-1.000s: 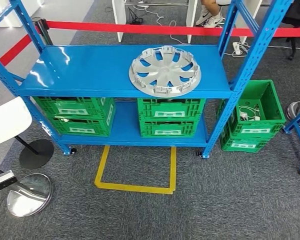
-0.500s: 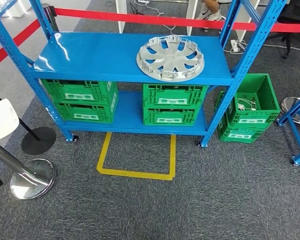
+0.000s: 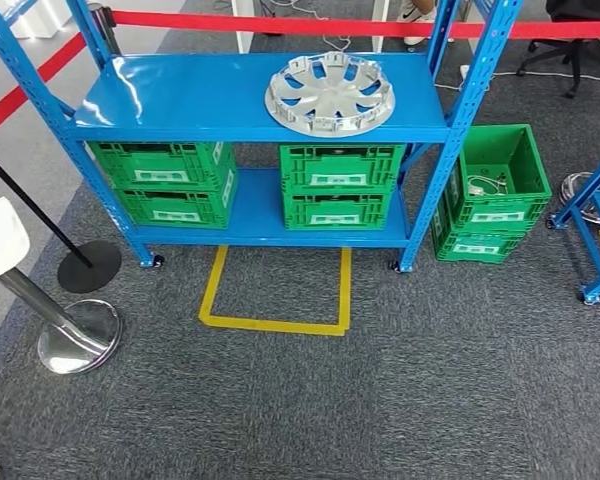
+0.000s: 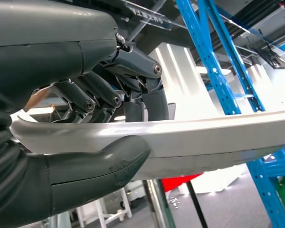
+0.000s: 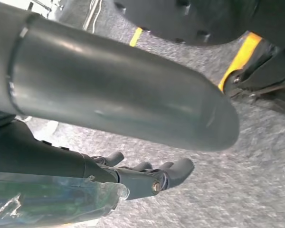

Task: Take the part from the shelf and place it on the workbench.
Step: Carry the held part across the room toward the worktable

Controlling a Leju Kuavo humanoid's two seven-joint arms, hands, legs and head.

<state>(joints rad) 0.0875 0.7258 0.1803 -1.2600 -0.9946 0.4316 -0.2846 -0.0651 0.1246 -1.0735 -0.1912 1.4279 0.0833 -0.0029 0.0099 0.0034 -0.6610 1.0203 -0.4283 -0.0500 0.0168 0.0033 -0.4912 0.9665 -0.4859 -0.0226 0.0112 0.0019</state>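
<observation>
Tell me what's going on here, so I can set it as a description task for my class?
A two-armed robot faces a blue shelf. A silver wheel cover lies flat on the top level, with nothing touching it, and green crates sit below. The right hand hangs over the grey carpet, fingers apart and holding nothing. A pale curved edge runs between the left hand's thumb and fingers; this is the part it had to fetch, held in the hand.

A glossy blue metal shelf carries a matt silver part above ribbed green plastic crates and rough grey carpet.
</observation>
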